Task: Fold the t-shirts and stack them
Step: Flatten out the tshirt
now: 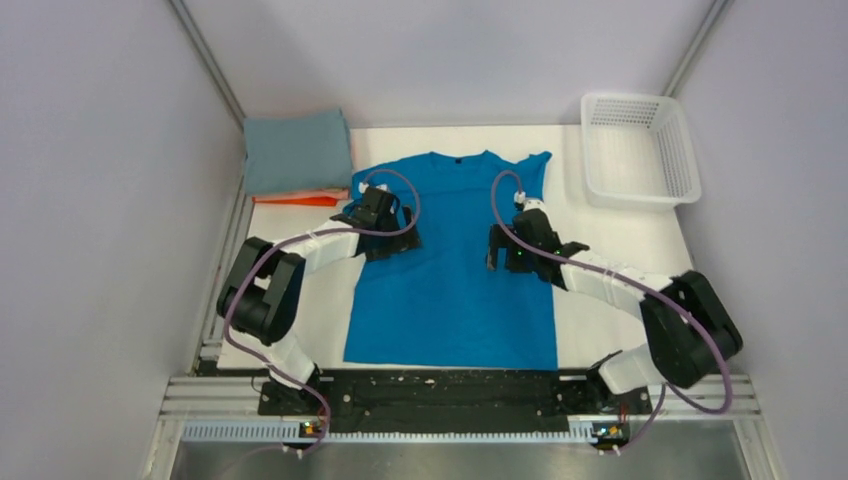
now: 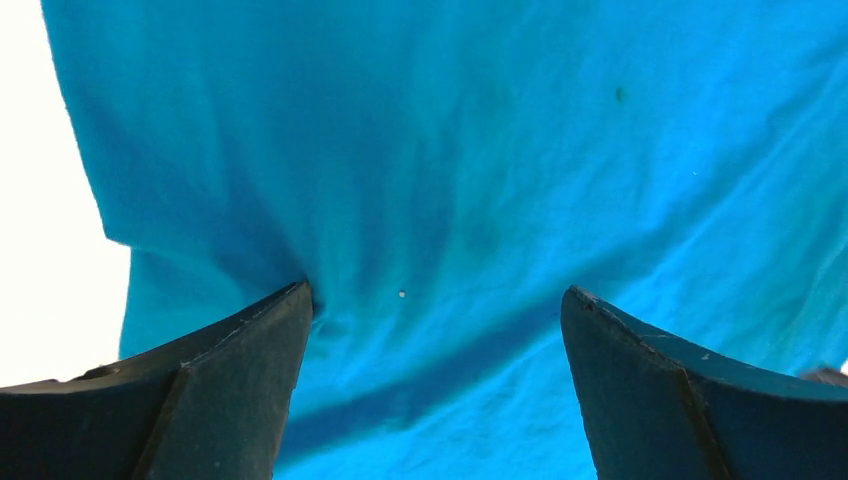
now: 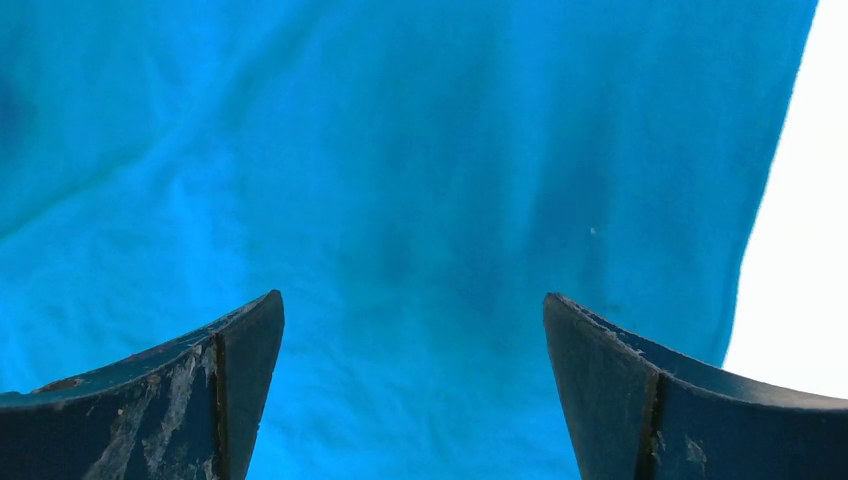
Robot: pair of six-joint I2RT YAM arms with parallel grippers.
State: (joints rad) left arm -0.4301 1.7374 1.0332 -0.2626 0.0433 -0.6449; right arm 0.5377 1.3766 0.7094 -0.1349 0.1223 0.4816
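At the far-left bench [image 1: 620,250] corner folded tees [image 1: 297,152] sit stacked, but the blue tee [image 1: 450,290] lies flat awaiting folding under left hand [image 2: 435,295] and right hand [image 3: 413,297], both released.

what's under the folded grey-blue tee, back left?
Orange folded cloth shows as a thin strip along the near edge of the grey-blue t-shirt. The rest of it, and any further layers, are covered.

The flat t-shirt [image 1: 450,290] lies in the middle of the surface [image 1: 620,250]. The pile of folded t-shirts [image 1: 297,152] sits behind it on the left. The basket [image 1: 640,197] sits behind it on the right. The left fingers [image 2: 200,400] are over the shirt's left side, the right fingers [image 3: 150,400] over its right side.
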